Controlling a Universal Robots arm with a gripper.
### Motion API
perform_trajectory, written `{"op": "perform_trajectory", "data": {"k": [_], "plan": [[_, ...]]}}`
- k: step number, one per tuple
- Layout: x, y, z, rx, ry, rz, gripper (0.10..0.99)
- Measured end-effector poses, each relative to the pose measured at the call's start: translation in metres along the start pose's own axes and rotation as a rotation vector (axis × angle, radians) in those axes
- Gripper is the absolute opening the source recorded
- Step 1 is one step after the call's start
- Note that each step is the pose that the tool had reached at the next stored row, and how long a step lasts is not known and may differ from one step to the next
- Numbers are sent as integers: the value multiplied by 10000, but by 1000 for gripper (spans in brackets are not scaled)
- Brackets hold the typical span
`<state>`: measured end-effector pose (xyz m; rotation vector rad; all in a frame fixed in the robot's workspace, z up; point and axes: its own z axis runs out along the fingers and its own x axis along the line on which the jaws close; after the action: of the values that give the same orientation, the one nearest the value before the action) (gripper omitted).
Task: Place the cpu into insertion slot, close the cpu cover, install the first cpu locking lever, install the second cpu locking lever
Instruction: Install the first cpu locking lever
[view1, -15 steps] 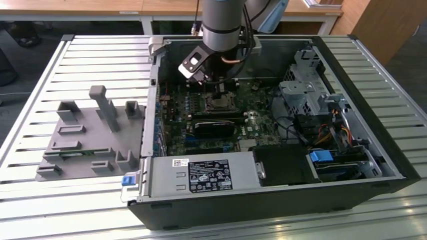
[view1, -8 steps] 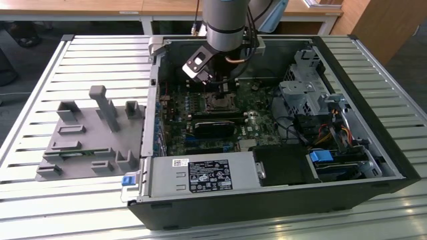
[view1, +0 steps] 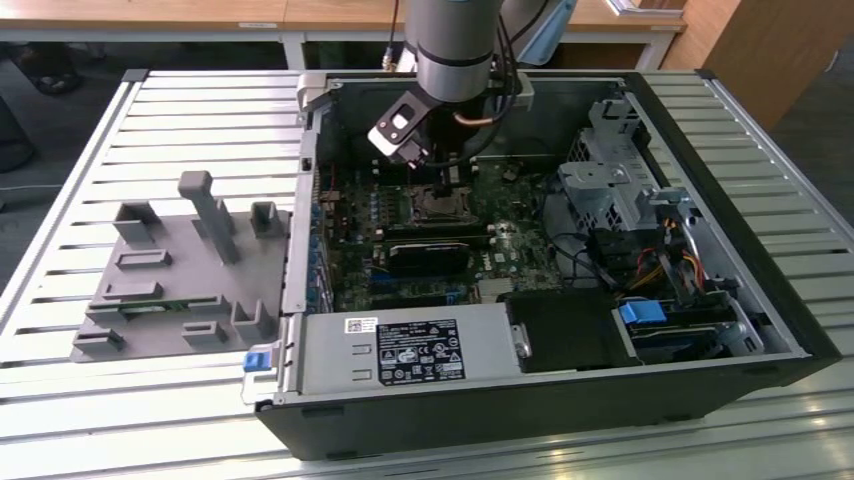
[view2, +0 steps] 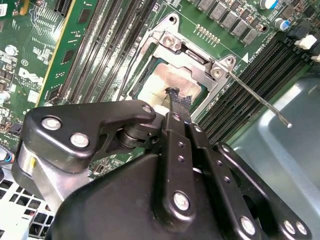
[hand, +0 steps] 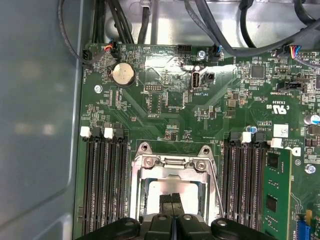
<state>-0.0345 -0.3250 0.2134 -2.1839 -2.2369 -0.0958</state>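
One slatted metal table (view1: 200, 120) carries an open black computer case (view1: 747, 300). A grey moulded fixture (view1: 174, 270) sits beside it on the exterior view's left. My arm comes straight down into the case over the green motherboard (hand: 175, 100), with my gripper (view1: 447, 175) low over the insertion slot (view1: 435, 208).

Banks of long black memory slots (hand: 102, 185) flank the socket on both sides. A coin cell (hand: 122, 74) lies further up the board, well apart.

The cpu cover (hand: 167, 167) is the silver frame. It lies flat over the socket, and its window shows the cpu (hand: 155, 192) seated inside, pale metal top facing up. In the second wrist view the cover (view2: 200, 62) also frames the chip (view2: 162, 80).

One thin wire locking lever (view2: 255, 97) runs from the cover's corner and angles out across the memory slots. In the first wrist view it (hand: 216, 185) runs along the frame's edge. I can't tell if it is latched.

My gripper (view2: 176, 97) has its fingers pinched together, with nothing visible clamped between them. The tips are inside the cover window, right at the cpu's top surface and near its middle. In the first wrist view my gripper (hand: 172, 199) shows only a hairline seam between the two fingers, directly over the chip. Whether the tips actually touch the chip is unclear.
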Motion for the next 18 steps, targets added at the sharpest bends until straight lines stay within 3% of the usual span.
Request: {"op": "perform_trajectory", "data": {"k": [18], "plan": [[2,1,-30,0,1,0,106]]}}
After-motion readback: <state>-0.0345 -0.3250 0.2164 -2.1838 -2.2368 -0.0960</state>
